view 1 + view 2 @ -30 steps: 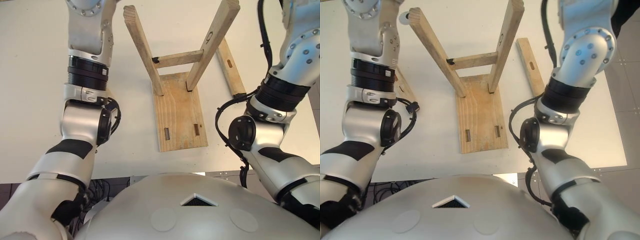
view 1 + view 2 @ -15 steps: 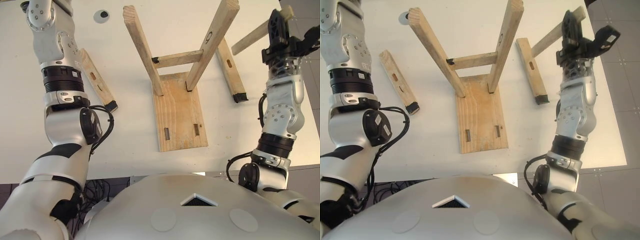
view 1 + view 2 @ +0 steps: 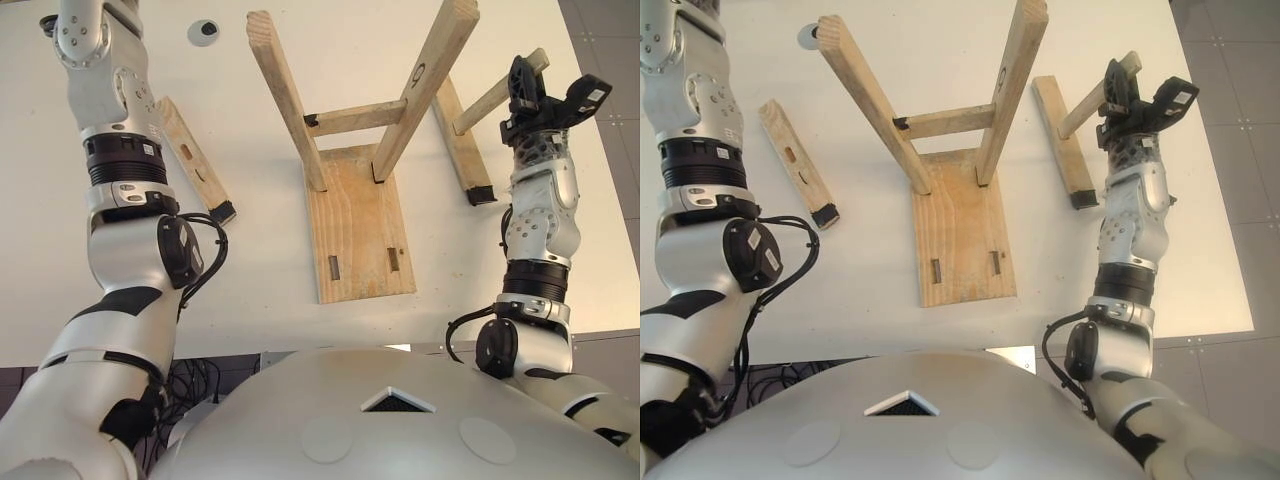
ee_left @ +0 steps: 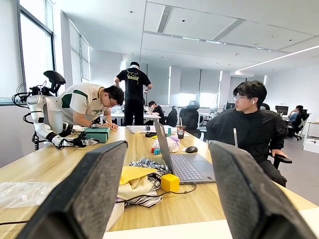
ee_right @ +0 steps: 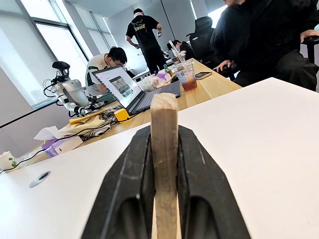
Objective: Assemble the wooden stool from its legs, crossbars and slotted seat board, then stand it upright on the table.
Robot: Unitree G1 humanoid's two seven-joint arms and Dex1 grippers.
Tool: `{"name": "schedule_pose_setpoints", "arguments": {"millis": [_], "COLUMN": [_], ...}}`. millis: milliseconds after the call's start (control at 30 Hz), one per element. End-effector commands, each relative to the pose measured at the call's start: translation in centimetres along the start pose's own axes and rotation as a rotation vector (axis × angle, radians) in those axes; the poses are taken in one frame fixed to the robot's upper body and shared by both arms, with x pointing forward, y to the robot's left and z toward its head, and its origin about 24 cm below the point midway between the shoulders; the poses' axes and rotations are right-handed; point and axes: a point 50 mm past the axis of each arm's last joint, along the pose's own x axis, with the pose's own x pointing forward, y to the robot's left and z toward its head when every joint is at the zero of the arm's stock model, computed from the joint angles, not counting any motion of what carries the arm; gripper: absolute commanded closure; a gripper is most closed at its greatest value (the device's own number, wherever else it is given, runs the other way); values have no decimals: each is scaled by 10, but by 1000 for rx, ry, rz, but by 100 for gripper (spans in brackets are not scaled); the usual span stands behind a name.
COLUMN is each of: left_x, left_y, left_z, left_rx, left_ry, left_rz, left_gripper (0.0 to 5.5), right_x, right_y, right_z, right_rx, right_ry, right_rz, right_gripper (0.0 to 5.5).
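We had both head eyes looking steeply down on the seat board (image 3: 358, 225), sharing it and the table (image 3: 340, 60) around it. Each wrist camera looked level toward the room beyond the seat board: the left between its fingers (image 4: 84, 194), the right close along a crossbar (image 5: 164, 149).

The pale slotted seat board (image 3: 358, 225) lies flat mid-table. Two legs (image 3: 285, 95) stand in its far slots, joined by a crossbar (image 3: 355, 117). One loose leg (image 3: 190, 155) lies towards the left edge, and another (image 3: 462, 145) towards the right. A second crossbar (image 3: 490, 95) is held off the table.
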Motion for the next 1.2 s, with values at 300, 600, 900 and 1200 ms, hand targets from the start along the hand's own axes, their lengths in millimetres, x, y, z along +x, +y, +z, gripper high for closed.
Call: {"name": "schedule_pose_setpoints", "arguments": {"millis": [300,600,900,1200], "left_x": [2,4,-4,-10], "left_y": [3,5,12,17], "left_z": [1,1,-2,-5], "left_rx": [-5,-10,-7,-21], "left_ry": [3,14,12,30], "left_rz": [17,20,54,91], "left_gripper": [252,252,252,252], "right_x": [-15,-32,-48,-52], "right_y": [-1,1,8,0], "right_z": [-45,-74,-39,-28], "right_rx": [-280,-259,-457,-552], "right_ry": [145,146,367,521], "right_rz": [54,11,205,63], "right_gripper": [510,511,342,268]}}
